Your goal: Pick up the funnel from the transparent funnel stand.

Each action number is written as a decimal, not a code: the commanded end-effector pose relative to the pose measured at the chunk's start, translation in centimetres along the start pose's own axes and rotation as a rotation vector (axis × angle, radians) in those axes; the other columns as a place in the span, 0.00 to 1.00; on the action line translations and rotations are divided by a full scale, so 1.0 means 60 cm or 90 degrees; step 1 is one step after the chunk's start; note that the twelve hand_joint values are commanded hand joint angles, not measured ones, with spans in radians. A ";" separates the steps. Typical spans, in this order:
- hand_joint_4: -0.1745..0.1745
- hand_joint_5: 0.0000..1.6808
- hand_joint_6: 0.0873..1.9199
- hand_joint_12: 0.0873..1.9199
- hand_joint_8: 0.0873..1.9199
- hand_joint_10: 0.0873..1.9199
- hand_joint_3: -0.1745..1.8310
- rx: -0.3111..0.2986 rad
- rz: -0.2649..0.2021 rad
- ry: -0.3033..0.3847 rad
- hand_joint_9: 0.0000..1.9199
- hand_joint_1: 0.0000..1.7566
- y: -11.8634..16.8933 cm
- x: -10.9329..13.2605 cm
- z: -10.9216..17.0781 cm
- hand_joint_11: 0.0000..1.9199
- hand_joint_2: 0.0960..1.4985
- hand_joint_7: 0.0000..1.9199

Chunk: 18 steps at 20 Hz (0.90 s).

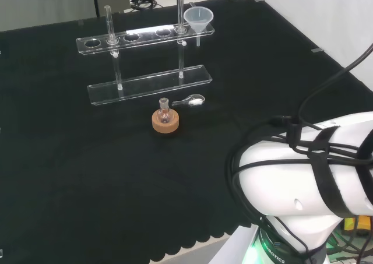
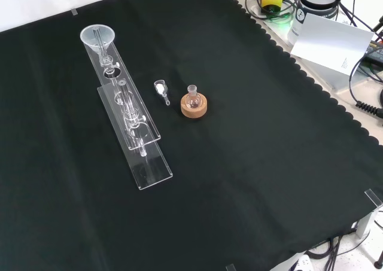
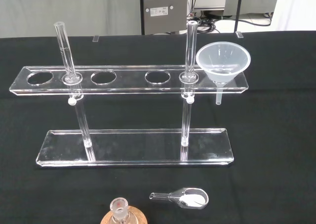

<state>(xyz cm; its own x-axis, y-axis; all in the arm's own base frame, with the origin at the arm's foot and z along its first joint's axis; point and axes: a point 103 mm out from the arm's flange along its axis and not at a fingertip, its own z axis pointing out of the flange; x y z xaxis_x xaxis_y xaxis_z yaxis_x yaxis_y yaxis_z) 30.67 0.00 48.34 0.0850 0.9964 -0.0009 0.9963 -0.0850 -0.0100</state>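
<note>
Black cloth covers the desk (image 1: 87, 176), its scalloped edge showing along the near side in the head view and along the right in the front view. On it stands the transparent funnel stand (image 1: 148, 83): a flat base plate, two upright rods, and an upper shelf pierced with a row of round holes. The funnel (image 1: 198, 18) sits upright in the hole at the shelf's right end in the head view, its wide mouth above the shelf and its short stem hanging below; in the front view the funnel (image 2: 97, 36) is at the stand's far end, toward the top left, and in the wrist view the funnel (image 3: 223, 62) is just beside one of the rods.

Near the stand's base, on the cloth, lies a small clear scoop (image 1: 192, 101) with white powder in its bowl. Just beside it a small glass flask (image 1: 164, 113) stands upright in a cork ring (image 1: 165, 123).

Large white links of the arm (image 1: 309, 182), wrapped in black cables, rise at the lower right of the head view, well apart from the funnel. Whether the fingers are open or closed cannot be told.
</note>
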 end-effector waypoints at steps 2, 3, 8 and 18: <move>0.46 0.05 0.00 0.69 0.05 0.32 0.34 -0.005 0.001 -0.005 0.04 0.10 0.000 0.000 0.000 0.01 0.75 0.00; 0.46 0.06 0.00 0.70 0.05 0.32 0.32 -0.005 0.001 -0.004 0.03 0.09 0.000 -0.001 0.000 0.00 0.77 0.00; 0.46 0.07 0.00 0.71 0.04 0.32 0.29 -0.006 0.005 -0.012 0.03 0.09 0.000 0.004 0.000 0.00 0.79 0.00; 0.45 0.08 0.00 0.71 0.05 0.32 0.28 -0.003 0.048 -0.022 0.04 0.09 0.025 0.004 0.019 0.00 0.79 0.00</move>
<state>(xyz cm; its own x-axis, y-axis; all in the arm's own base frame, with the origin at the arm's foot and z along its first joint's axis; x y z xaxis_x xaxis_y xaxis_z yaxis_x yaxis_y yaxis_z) 31.29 0.78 47.87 0.1346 0.9904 -0.0313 0.9909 -0.1346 0.0005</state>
